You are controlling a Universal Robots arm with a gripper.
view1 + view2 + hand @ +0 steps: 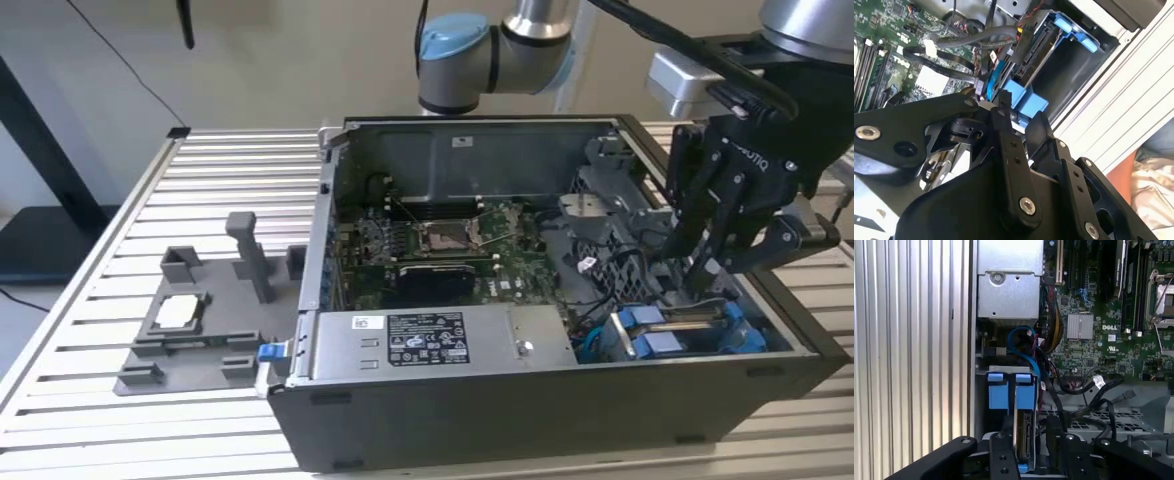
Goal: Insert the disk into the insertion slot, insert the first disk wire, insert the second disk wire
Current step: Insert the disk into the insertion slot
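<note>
The disk [1025,437] stands on edge inside the insertion slot [1004,369], its connector edge facing up and its blue carrier tab [1024,390] showing. In the exterior view my gripper [701,275] reaches down into the open computer case, right above the slot [627,335] at the case's front right corner. In both wrist views the gripper [1029,445] [1021,115] hovers above the disk's [1036,47] upper edge. A blue wire [1021,337] [990,82] loops beside the slot. Loose black wires with a white plug [1099,381] lie near it on the motherboard side.
A grey metal box with a white sticker [427,340] fills the case's front, next to the slot. The motherboard [441,240] lies behind it. A grey fixture [200,320] sits on the slatted table [80,330] at the exterior view's left. The case walls [534,420] hem in the gripper.
</note>
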